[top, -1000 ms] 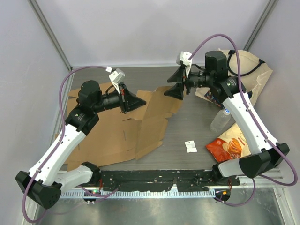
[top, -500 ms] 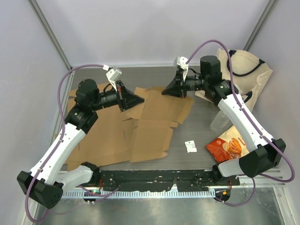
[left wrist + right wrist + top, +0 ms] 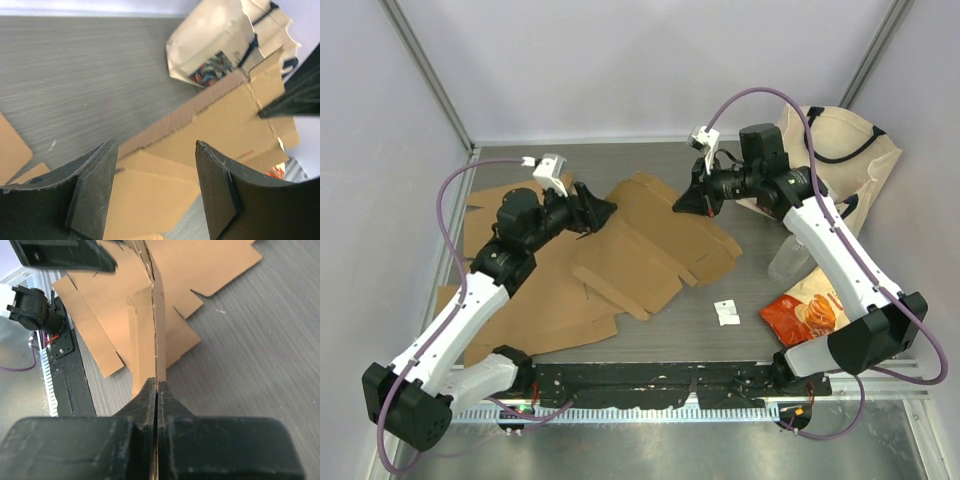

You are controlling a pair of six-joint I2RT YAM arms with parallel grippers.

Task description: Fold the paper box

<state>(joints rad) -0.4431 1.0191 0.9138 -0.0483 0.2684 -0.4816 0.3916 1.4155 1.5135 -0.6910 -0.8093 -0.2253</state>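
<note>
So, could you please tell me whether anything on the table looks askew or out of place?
The flat brown cardboard box blank sits crooked, one edge raised and pinched in the shut right gripper, while the open left gripper holds nothing. A small white paper scrap lies loose on the grey table.

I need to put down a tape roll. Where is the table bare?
Bare table along its far edge, behind the cardboard box; also in front, between box and white tag. Crowded right: tote bag, bottle, snack bag.
</note>
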